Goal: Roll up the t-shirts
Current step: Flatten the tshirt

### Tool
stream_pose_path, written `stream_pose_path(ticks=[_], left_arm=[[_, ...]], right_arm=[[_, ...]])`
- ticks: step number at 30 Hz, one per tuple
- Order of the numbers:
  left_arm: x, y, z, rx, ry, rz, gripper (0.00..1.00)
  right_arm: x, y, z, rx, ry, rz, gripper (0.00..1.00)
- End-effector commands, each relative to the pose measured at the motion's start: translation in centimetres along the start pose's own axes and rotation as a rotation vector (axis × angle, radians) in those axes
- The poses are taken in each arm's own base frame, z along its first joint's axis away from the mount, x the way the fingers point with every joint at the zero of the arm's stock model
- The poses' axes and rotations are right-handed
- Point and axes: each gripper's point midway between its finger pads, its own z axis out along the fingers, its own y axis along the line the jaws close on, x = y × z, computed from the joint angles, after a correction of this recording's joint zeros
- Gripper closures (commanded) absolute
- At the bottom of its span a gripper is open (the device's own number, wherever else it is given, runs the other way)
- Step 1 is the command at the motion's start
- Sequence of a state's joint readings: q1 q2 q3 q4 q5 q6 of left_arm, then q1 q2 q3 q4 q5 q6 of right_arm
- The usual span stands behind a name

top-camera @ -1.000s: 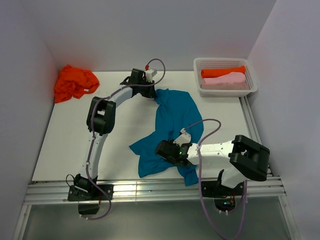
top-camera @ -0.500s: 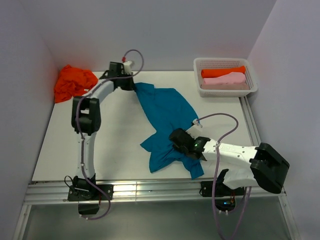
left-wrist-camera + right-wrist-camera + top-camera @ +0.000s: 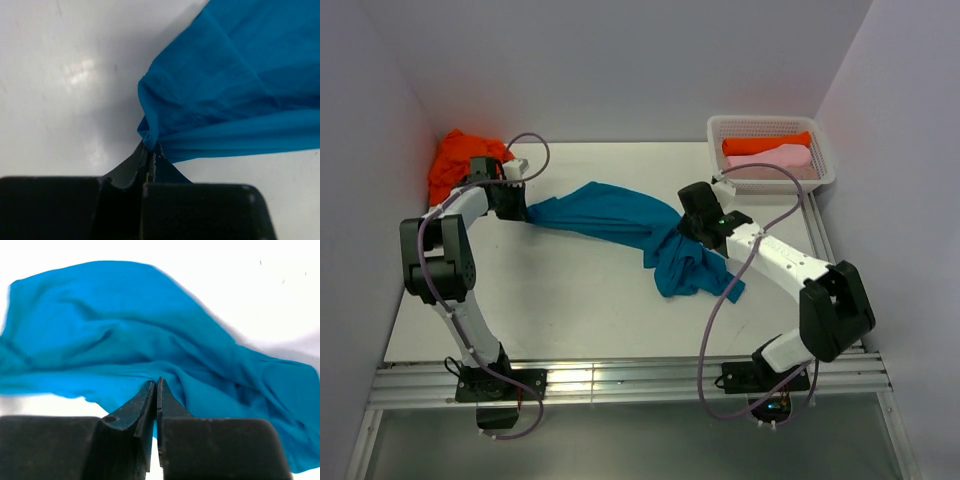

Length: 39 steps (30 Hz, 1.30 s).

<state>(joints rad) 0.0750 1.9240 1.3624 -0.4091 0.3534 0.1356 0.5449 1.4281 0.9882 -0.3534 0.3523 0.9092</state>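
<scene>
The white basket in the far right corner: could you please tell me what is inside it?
Inside the white basket lie a rolled orange t-shirt and, nearer, a rolled pale pink t-shirt, side by side. The basket floor beneath them is covered.

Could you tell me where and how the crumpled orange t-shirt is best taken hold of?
Probably pinch a raised fold near the right edge of the orange t-shirt, coming down from above on the open side of the table: it lies bunched against the left wall in the far corner, and no flat hem shows.
</scene>
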Motion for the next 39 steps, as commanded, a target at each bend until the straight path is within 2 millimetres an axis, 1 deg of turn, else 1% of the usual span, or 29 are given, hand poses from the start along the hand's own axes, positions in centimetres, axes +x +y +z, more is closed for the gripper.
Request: stream_pose_path(ticks=[1,2,3,5,6,7,8,9,10,11,12,13,14,15,16,17,18,19,21,22,23,27,31,32,34,36,37,38,39], left_arm=[[0.2,0.9,-3.0,-0.033,-0.039,0.077,1.00],[0.5,0.7,-3.1,-0.025,-0.034,0.076,1.00],[0.4,0.6,-3.2,-0.020,-0.033,0.079,1.00],[0.6,0.2,-2.9,0.004,-0.016,0.066,1.00],[0.0,0.3,-3.0,0.006,-0.023,0.067,1.00],[0.1,0.3,-2.6,0.015,-0.012,0.059,1.00],[0.1,0.3,-2.5,0.018,-0.005,0.056,1.00],[-0.2,0.4,-2.4,0.020,-0.005,0.056,1.00],[-0.4,0.4,-2.4,0.024,-0.008,0.056,1.00],[-0.9,0.4,-2.5,0.023,-0.014,0.060,1.00],[-0.9,0.4,-2.3,0.024,-0.010,0.057,0.99],[-1.1,0.4,-2.3,0.024,-0.012,0.058,1.00],[-1.1,0.5,-2.3,0.024,-0.010,0.059,1.00],[-1.4,0.4,-2.3,0.024,-0.013,0.059,1.00],[-1.4,0.4,-2.3,0.026,-0.012,0.060,1.00],[-1.4,0.5,-2.2,0.026,-0.007,0.059,1.00],[-1.6,0.5,-2.2,0.026,-0.010,0.064,1.00],[-1.7,0.5,-2.2,0.027,-0.007,0.066,1.00],[-1.8,0.4,-2.2,0.029,-0.007,0.070,1.00],[-1.9,0.3,-2.2,0.030,-0.005,0.071,1.00],[-1.9,0.4,-2.3,0.027,-0.006,0.073,1.00],[-1.9,0.3,-2.3,0.025,-0.003,0.084,1.00],[-1.8,0.3,-2.2,0.023,0.002,0.088,1.00],[-1.7,0.4,-2.2,0.023,0.005,0.087,1.00],[-1.7,0.3,-2.3,0.024,0.003,0.089,1.00],[-1.6,0.3,-2.3,0.020,0.004,0.090,1.00],[-1.6,0.4,-2.3,0.018,0.006,0.091,1.00],[-1.5,0.4,-2.3,0.016,0.008,0.094,1.00],[-1.4,0.4,-2.2,0.016,0.012,0.097,1.00]], right_arm=[[0.0,-1.3,1.2,0.074,0.050,-0.121,0.91],[0.1,-1.0,1.3,0.069,0.057,-0.121,0.88],[0.4,-0.7,1.5,0.061,0.063,-0.110,0.77],[1.0,0.0,1.2,0.046,0.066,-0.102,0.63],[1.2,-0.1,1.1,0.065,0.056,-0.113,0.55],[1.5,0.1,0.9,0.071,0.055,-0.119,0.53],[1.3,0.8,0.5,0.075,0.039,-0.112,0.50],[2.7,1.0,0.0,0.094,0.058,-0.152,0.48],[2.8,1.2,-0.2,0.107,0.042,-0.163,0.48],[3.4,1.7,-0.5,0.118,0.048,-0.168,0.48],[4.6,2.8,-1.1,0.096,0.054,-0.187,0.48],[5.3,3.5,-1.3,0.077,0.059,-0.188,0.49],[6.2,4.2,-1.4,0.059,0.069,-0.185,0.50],[7.4,4.9,-1.0,0.049,0.085,-0.194,0.53],[9.0,5.7,-1.3,0.031,0.106,-0.219,0.55],[9.6,6.4,-1.2,0.031,0.110,-0.218,0.57],[11.1,5.8,-0.4,0.070,0.135,-0.249,0.58],[12.2,6.2,-0.4,0.068,0.154,-0.258,0.58],[14.0,6.2,0.7,0.067,0.187,-0.267,0.58],[14.5,6.1,1.0,0.065,0.199,-0.268,0.58],[15.1,5.6,1.4,0.081,0.204,-0.265,0.58],[15.8,3.7,2.1,0.155,0.204,-0.286,0.57],[16.3,3.4,2.5,0.176,0.208,-0.316,0.54],[16.5,2.8,2.7,0.204,0.212,-0.326,0.53],[16.7,2.3,3.0,0.220,0.212,-0.334,0.54],[17.1,2.2,3.3,0.221,0.218,-0.335,0.58],[17.1,2.0,3.5,0.226,0.217,-0.336,0.62],[17.2,1.8,3.6,0.234,0.219,-0.341,0.71],[17.2,1.7,3.6,0.237,0.219,-0.345,0.75]])
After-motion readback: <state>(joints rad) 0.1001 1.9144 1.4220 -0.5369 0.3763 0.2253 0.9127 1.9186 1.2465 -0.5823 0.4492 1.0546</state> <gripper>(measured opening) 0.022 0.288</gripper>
